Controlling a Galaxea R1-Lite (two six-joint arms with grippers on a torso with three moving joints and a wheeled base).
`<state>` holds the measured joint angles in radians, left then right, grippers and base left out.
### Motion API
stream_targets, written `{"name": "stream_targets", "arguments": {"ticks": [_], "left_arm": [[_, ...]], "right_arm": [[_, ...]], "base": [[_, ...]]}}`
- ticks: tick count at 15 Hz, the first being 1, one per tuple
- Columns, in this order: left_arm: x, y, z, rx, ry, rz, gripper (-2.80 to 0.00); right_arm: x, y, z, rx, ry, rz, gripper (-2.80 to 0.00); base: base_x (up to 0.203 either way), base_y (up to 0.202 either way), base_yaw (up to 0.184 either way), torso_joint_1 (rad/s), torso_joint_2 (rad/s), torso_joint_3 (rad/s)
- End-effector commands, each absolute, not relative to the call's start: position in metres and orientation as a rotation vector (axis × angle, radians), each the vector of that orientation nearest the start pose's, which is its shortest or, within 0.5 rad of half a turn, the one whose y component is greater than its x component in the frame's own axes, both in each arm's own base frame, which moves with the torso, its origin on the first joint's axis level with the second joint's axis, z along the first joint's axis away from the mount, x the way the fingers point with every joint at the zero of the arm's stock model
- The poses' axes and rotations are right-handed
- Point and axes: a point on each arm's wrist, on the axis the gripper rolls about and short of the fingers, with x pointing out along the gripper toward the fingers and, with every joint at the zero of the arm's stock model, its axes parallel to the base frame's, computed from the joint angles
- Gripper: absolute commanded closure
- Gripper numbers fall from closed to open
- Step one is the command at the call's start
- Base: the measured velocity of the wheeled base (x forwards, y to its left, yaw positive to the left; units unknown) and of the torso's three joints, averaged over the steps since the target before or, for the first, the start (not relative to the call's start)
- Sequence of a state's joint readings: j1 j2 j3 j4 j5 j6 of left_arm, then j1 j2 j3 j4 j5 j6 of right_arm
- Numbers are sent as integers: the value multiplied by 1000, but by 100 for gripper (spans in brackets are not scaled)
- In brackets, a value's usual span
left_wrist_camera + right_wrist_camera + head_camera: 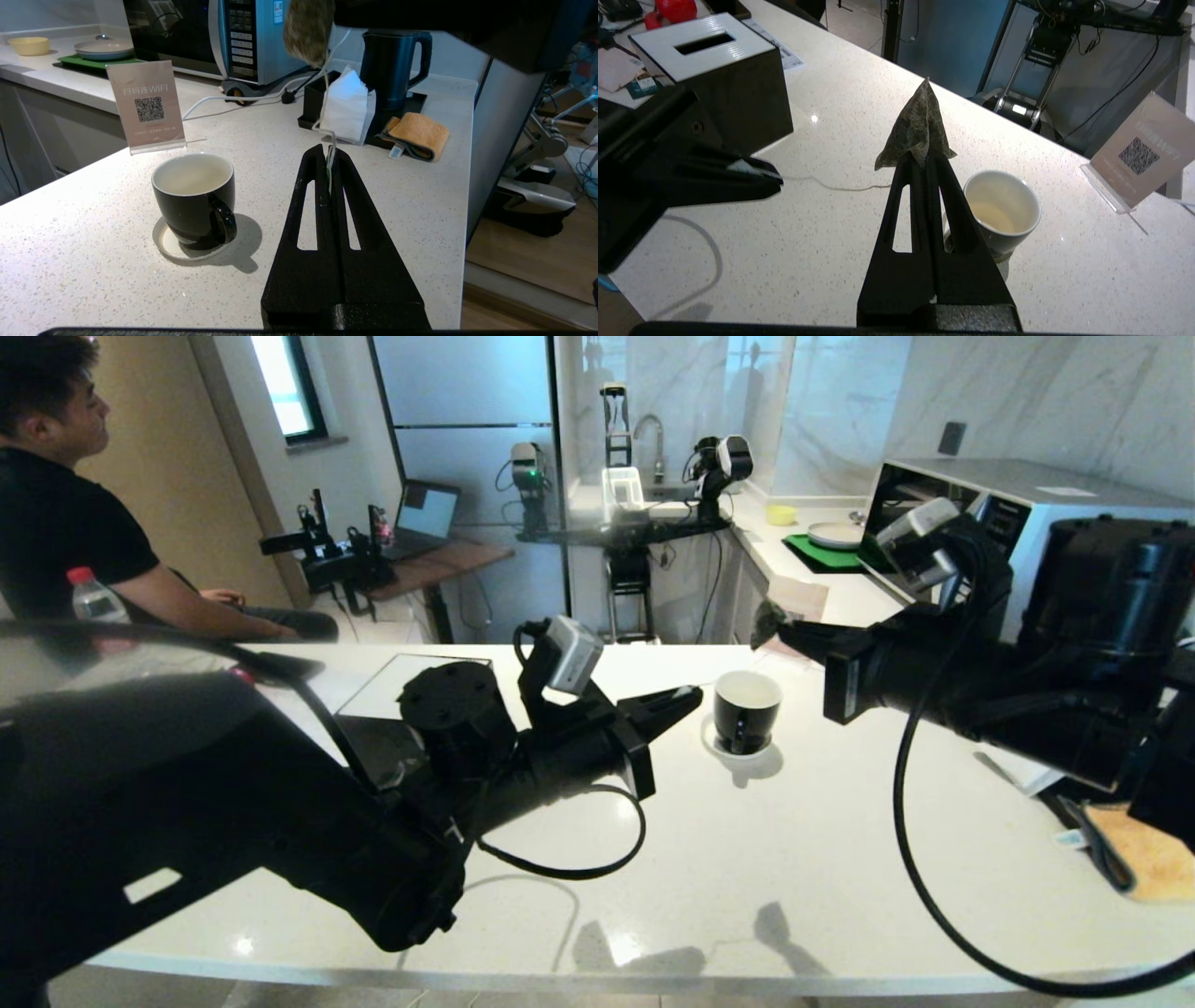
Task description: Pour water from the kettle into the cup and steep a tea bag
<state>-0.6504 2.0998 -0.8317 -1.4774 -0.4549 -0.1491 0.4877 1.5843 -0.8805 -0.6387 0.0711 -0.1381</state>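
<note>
Tea bag (917,126), a speckled grey-green pyramid of thin mesh, pinched by its base between the fully closed fingers of the right gripper (924,161), apex aimed straight away from the fingertips along the line of the fingers, long axis running on from them. Held in the air above the pale speckled stone counter (794,859), up and off to one side of the small glossy black mug (1003,215) with white inside, not over its mouth. Thin white string (831,185) trailing from the bag across to the left gripper (330,156), also clamped shut, its tips nipping the small pale tag (331,163) at the string's end; string slack, sagging toward the counter between the two tools. Mug standing upright on a small round white saucer (170,240) just ahead of the left gripper's tips and to their side, handle turned toward that gripper, a shallow pool of pale yellowish liquid (994,219) in the bottom. Tall matte black kettle (395,65) well beyond the left fingertips, upright on a black tray (411,105) beside white folded tissue (348,107), with an orange cloth (418,135) lying alongside. Black cube tissue box (714,74) with a white slotted top behind the left gripper. Person in a black shirt (65,523) seated past the far edge of the counter.
</note>
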Motion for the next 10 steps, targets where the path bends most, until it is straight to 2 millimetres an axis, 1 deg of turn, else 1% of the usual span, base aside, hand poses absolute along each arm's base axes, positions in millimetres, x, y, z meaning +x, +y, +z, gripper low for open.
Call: {"name": "stream_targets", "arguments": {"ticks": [1, 6, 10], "left_arm": [[291, -234, 135, -156, -140, -1118, 0], [291, -235, 134, -156, -136, -1121, 0], [290, -236, 134, -156, -136, -1124, 0]], "right_arm": [[250, 135, 226, -157, 60, 567, 0], [246, 133, 214, -163, 90, 569, 0], [243, 132, 211, -165, 100, 571, 0]], "base": [[0, 0, 0, 0, 0, 0], [0, 0, 0, 0, 0, 0], [0, 0, 0, 0, 0, 0]]}}
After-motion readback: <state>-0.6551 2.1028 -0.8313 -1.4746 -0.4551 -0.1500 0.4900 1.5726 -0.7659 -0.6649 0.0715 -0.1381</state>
